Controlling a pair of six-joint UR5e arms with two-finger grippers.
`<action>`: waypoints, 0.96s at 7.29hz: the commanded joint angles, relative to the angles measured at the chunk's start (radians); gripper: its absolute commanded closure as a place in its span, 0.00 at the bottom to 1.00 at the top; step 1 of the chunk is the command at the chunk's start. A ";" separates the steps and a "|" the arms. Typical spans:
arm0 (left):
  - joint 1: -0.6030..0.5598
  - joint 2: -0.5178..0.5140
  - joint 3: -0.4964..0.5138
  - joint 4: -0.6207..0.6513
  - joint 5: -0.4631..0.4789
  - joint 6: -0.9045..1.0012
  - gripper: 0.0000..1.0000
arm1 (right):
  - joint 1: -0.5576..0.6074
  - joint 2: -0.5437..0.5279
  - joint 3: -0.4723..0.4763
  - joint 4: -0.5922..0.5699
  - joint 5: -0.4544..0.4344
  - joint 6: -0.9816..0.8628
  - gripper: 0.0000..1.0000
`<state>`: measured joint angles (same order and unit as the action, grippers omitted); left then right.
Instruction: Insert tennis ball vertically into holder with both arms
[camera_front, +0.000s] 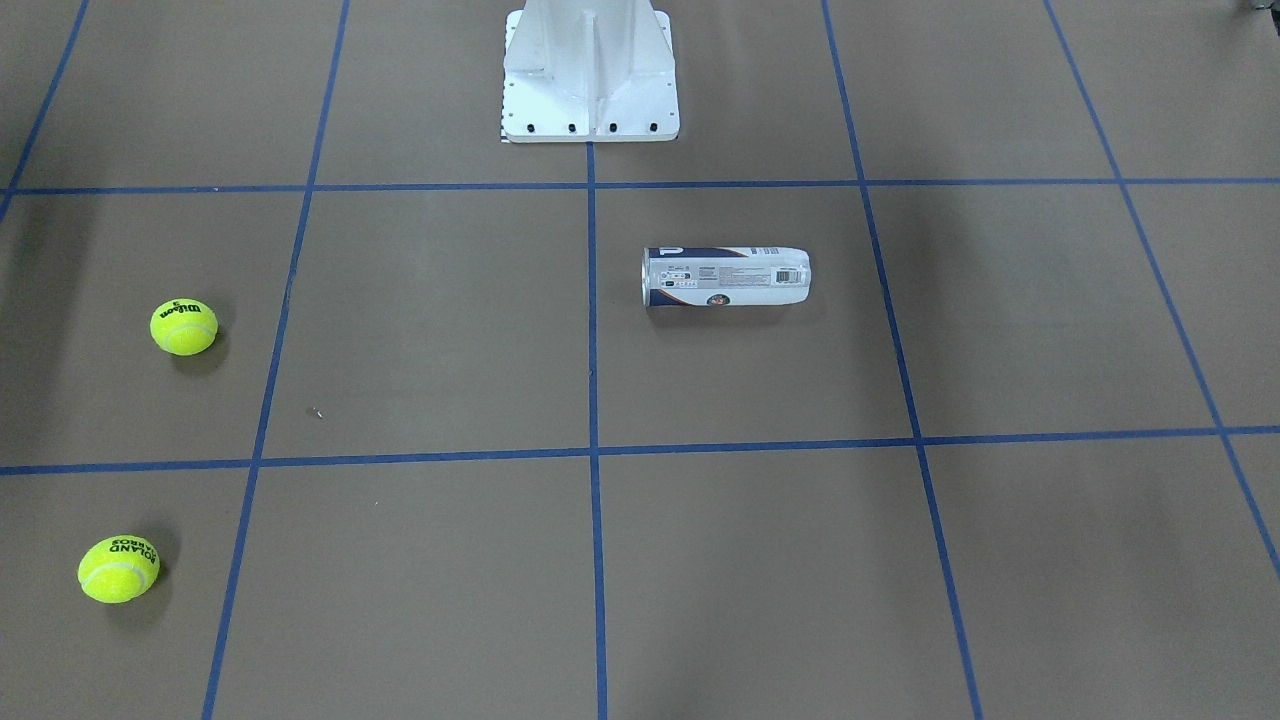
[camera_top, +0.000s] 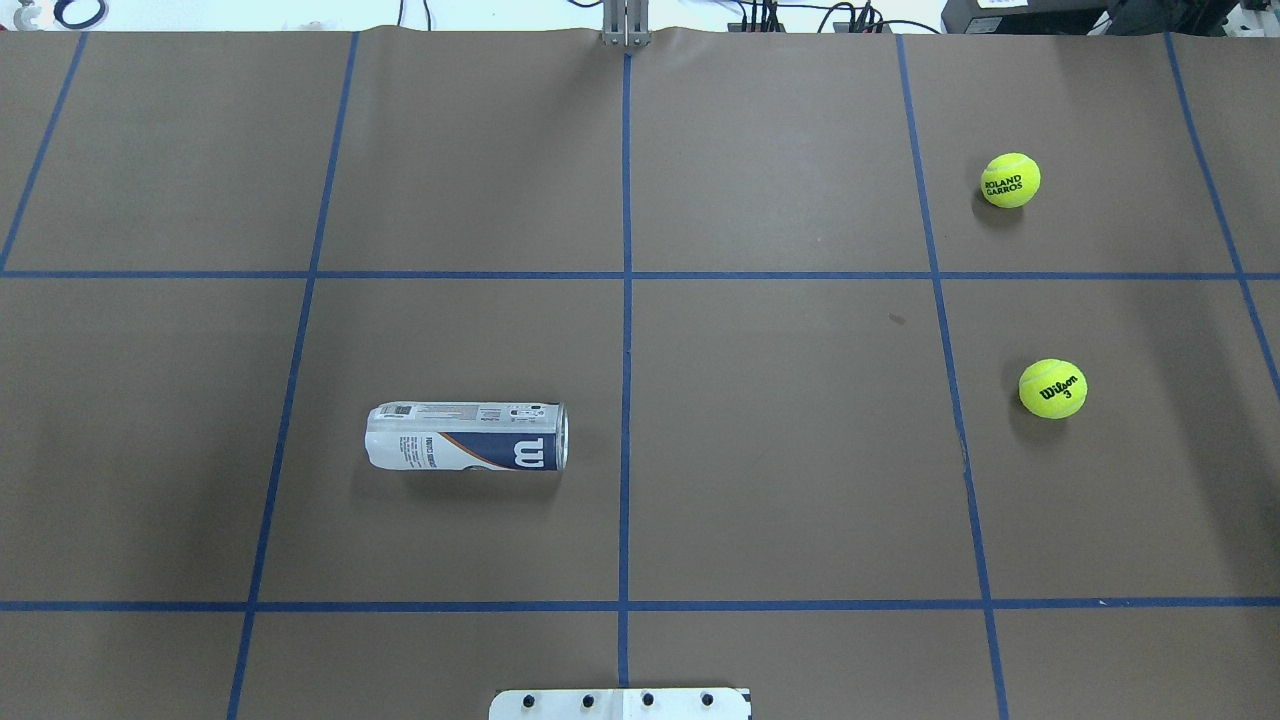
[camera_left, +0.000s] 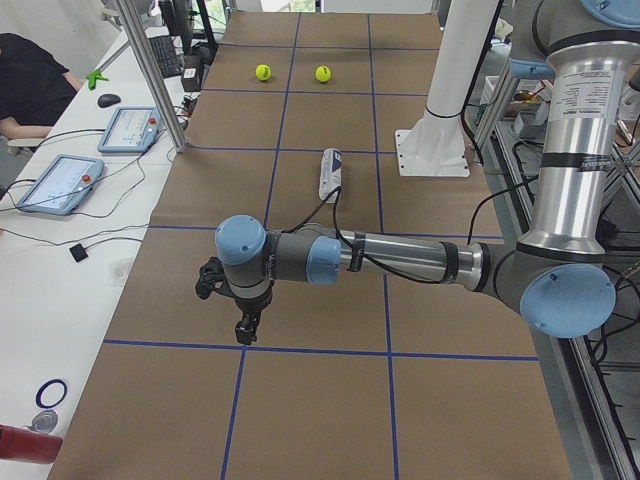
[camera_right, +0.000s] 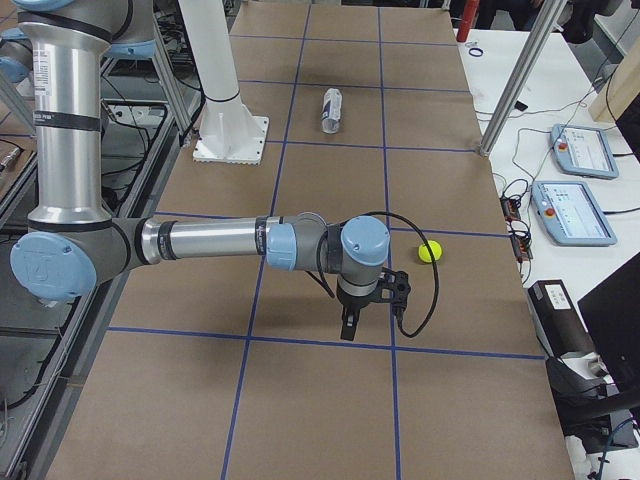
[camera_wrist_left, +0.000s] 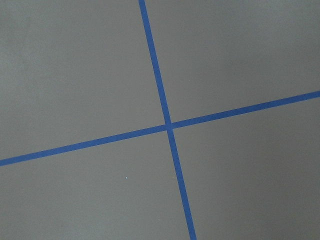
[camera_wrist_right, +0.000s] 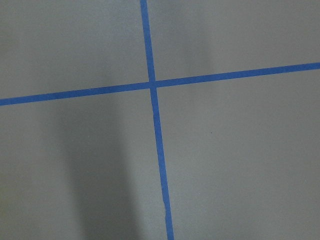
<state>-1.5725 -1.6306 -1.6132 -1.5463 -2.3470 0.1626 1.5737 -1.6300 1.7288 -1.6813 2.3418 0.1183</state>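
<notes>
We are looking at the can (camera_top: 467, 437) lying on its side on the brown tabletop (camera_top: 780, 450), in the robot's left half, just beside the middle line of blue tape (camera_top: 626, 400), with its "W" end pointing toward that line. Two yellow tennis balls are sitting well apart from it in the right half, the Wilson ball (camera_top: 1052, 388) nearer the robot and the Roland Garros ball (camera_top: 1010, 180) farther out. The left arm (camera_left: 400, 260) is reaching out high over the tabletop's left end, with the left pincer (camera_left: 243, 325) hanging downward above the paper. The right arm (camera_right: 200, 240) is reaching out likewise at the opposite end, with the right pincer (camera_right: 348, 325) pointing down. Both pincers are showing only in the side views, so we cannot tell whether their fingers are apart or together. Each wrist camera is looking down on paper and crossing tape.
</notes>
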 joint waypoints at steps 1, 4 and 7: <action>0.000 -0.001 0.004 0.000 -0.001 0.000 0.00 | 0.000 0.004 0.003 0.002 0.002 0.000 0.01; -0.001 -0.006 -0.002 0.002 -0.006 0.000 0.00 | 0.000 0.005 0.003 0.002 0.001 0.000 0.01; 0.002 -0.009 -0.074 -0.136 -0.017 0.000 0.00 | 0.000 0.009 0.006 0.002 0.002 0.000 0.01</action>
<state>-1.5733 -1.6367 -1.6563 -1.5971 -2.3602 0.1673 1.5739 -1.6223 1.7327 -1.6797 2.3434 0.1181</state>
